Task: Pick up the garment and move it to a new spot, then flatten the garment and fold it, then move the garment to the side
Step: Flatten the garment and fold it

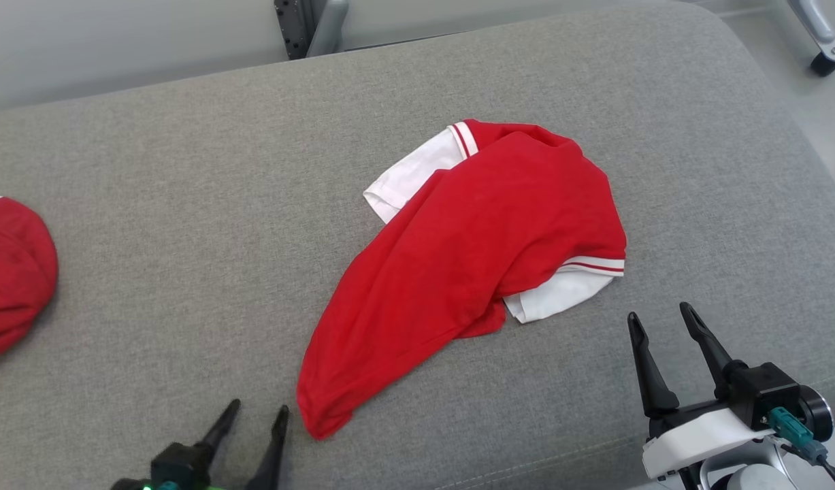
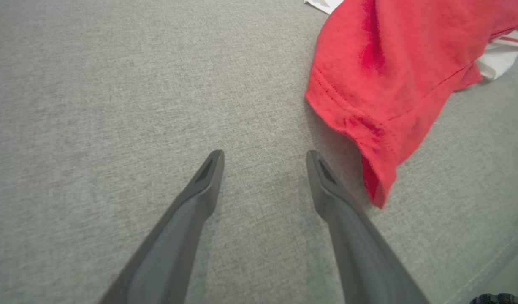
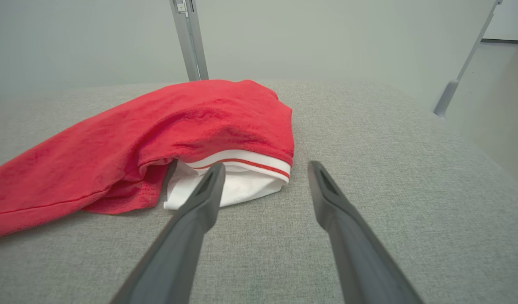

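A red garment (image 1: 471, 252) with white sleeves lies crumpled in a long heap on the grey padded surface (image 1: 186, 218). Its narrow red end reaches toward the near edge. My left gripper (image 1: 257, 408) stands open just left of that red end, apart from it, with nothing between its fingers. In the left wrist view the garment's hem (image 2: 368, 122) lies to the right of the open left gripper (image 2: 265, 156). My right gripper (image 1: 659, 316) is open, close to the white sleeve at the garment's right. In the right wrist view, the right gripper (image 3: 263, 169) points at that sleeve (image 3: 237, 185).
A second red cloth (image 1: 12, 272) lies at the far left of the surface. A metal post (image 1: 315, 27) stands behind the far edge, and a wheeled leg (image 1: 822, 41) stands at the far right. The surface's rounded right edge falls away beside my right arm.
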